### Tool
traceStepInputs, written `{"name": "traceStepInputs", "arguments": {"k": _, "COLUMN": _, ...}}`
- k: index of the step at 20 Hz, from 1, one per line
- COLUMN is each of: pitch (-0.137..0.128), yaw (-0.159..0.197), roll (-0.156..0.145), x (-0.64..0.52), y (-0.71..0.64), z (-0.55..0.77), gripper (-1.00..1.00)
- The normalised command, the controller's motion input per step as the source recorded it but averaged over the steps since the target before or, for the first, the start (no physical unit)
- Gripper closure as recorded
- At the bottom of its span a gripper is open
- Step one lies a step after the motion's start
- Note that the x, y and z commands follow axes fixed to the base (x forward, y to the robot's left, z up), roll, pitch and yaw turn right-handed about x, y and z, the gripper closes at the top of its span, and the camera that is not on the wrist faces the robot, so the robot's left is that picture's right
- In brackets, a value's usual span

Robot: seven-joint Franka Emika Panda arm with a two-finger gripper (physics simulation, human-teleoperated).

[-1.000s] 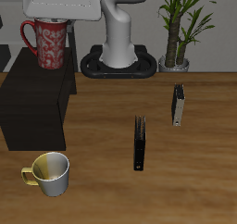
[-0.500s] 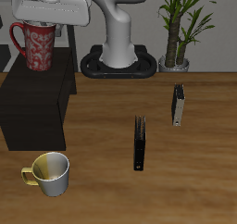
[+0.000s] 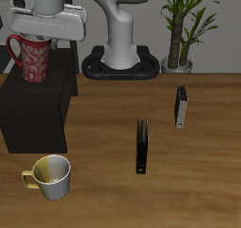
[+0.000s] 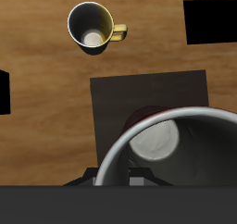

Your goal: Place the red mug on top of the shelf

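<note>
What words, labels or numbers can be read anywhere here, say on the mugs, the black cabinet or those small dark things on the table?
None: no readable text in either view.
The red mug bears only a mottled pale pattern, no letters.
The shelf, the yellow-handled mug and the two slim upright dark objects on the table show plain surfaces.
The robot's white body shows no marking.

- I work at a simulated home-office desk: wooden table (image 3: pixel 188 185).
- Potted plant (image 3: pixel 182 24) behind, books, mugs and black shelf (image 3: pixel 33 109).
</note>
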Motion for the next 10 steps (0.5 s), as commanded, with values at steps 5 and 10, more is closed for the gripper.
{"name": "traceStepInputs", "arguments": {"k": 5, "pitch": 0.030, "yaw": -0.031, "roll": -0.003, "x": 0.00, "y": 0.01, "z": -0.34, "gripper": 1.00}}
{"name": "traceStepInputs", "arguments": {"k": 10, "pitch": 0.053, "yaw": -0.024, "roll": -0.035, "x": 0.04, "y": -0.06, "z": -0.32, "gripper": 1.00}}
